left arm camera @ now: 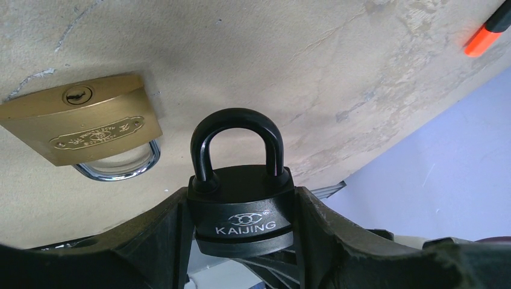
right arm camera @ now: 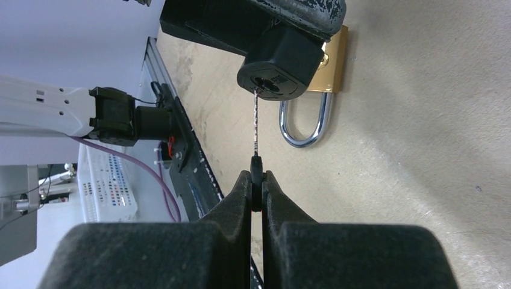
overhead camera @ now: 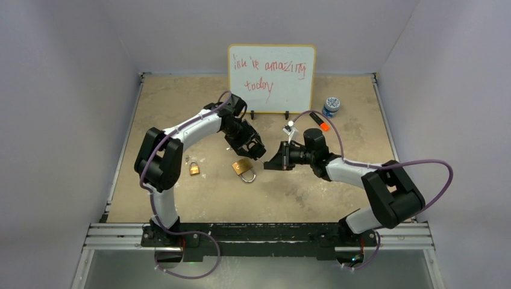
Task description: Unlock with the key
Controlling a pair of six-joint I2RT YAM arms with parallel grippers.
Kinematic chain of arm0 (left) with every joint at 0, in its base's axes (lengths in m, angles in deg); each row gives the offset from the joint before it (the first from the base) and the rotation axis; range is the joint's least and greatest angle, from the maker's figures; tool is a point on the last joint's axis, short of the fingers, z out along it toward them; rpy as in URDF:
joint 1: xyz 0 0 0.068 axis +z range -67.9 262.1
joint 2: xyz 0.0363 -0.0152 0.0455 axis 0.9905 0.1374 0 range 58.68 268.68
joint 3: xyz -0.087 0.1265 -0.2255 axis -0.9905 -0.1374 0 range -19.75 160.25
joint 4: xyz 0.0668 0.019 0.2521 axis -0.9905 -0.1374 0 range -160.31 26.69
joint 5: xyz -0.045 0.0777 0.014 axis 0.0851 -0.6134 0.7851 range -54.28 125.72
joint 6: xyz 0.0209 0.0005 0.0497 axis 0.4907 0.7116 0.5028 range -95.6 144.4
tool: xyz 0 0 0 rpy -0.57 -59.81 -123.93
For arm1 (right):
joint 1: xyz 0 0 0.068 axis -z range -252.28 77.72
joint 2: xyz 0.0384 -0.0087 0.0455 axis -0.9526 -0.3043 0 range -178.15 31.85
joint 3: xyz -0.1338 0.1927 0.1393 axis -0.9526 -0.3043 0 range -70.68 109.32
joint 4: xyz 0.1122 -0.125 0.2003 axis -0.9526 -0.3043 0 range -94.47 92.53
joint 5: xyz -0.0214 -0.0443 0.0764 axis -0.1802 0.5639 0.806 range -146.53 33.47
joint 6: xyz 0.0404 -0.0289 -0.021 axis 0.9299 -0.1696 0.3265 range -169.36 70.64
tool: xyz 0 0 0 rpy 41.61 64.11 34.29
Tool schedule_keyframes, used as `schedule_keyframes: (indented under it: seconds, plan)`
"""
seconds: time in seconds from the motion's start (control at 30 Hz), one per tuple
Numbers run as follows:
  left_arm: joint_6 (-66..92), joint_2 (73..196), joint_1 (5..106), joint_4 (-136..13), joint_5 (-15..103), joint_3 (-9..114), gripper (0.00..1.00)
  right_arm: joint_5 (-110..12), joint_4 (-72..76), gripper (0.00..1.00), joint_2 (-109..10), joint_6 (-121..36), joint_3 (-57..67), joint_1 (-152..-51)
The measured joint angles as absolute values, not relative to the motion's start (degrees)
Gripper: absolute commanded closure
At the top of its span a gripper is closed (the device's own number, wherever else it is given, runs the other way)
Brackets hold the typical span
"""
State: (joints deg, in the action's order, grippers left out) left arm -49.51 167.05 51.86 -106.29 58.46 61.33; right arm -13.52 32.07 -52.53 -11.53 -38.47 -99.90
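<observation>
mid-table, over the sandy table [overhead camera: 337, 192]: the left gripper [left arm camera: 241, 224] clamps a black padlock [left arm camera: 241, 208] by its body, fingers [left arm camera: 172, 229] set fairly wide on either side. its shackle points out past the fingertips, both legs seated. opposite, the right gripper [right arm camera: 257, 180] pinches the key [right arm camera: 257, 126] by its head, fingers nearly closed on it. the blade aims straight at the lock's underside w/ its tip at the keyway. a brass padlock [overhead camera: 243, 169] lies flat on the table just by the held lock; a small brass padlock [overhead camera: 194, 168] sits further left. a whiteboard [overhead camera: 272, 77] w/ red scrawl stands at the back.
</observation>
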Motion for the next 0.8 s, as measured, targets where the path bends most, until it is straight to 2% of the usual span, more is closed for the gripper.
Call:
schedule_keyframes:
  seconds: [0.8]
  plan:
    - [-48.4, 167.1, 52.1, -106.3, 57.4, 61.2, 0.94, -17.0, 28.0, 1.00, -52.4, -12.5, -37.2, -100.0]
